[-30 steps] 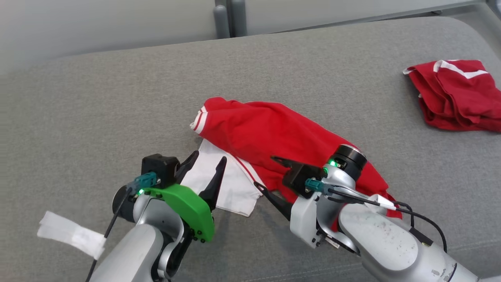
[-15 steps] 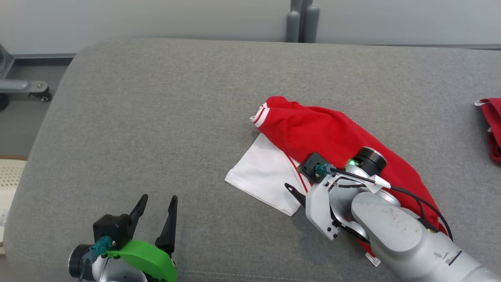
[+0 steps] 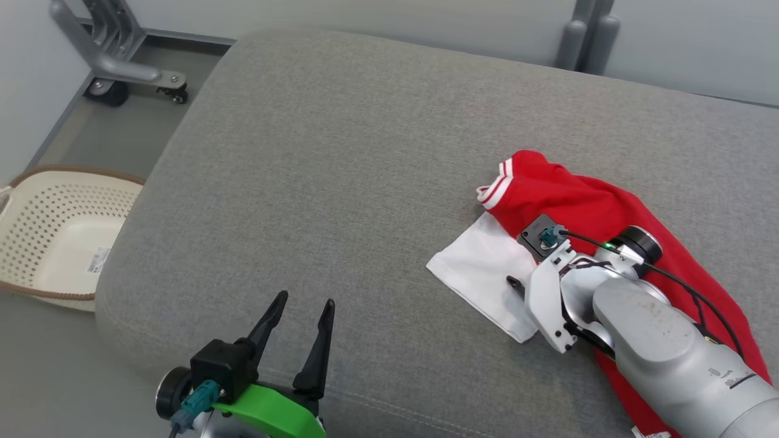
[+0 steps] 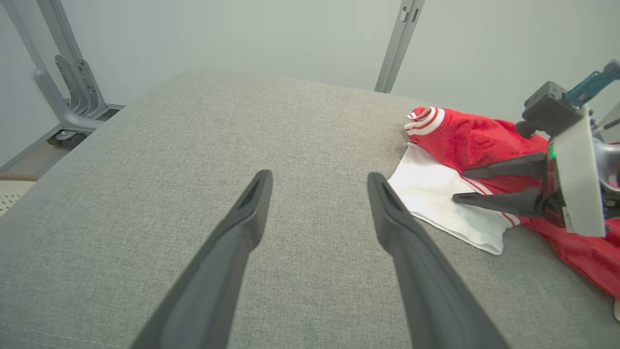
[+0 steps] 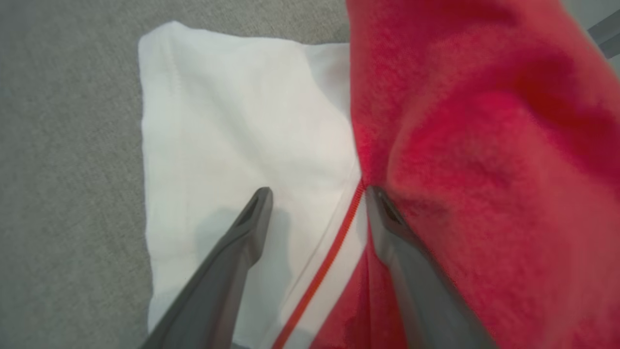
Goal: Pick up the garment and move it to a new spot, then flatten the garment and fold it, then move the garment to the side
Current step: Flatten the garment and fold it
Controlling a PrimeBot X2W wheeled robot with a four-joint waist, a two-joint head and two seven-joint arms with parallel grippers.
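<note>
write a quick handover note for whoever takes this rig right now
Left end effector: open, empty, over bare cushion, apart from the garment.
Right end effector: open, fingers astride the garment's white-red seam, nothing gripped.
Garment: bunched up on the robot's right of the cushion.
Done: no flattening or fold shows.
Left: grip, spread flat, fold, move aside.

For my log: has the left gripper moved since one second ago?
Yes. The left gripper went left, away from the garment, and now stands over the bare cushion.
</note>
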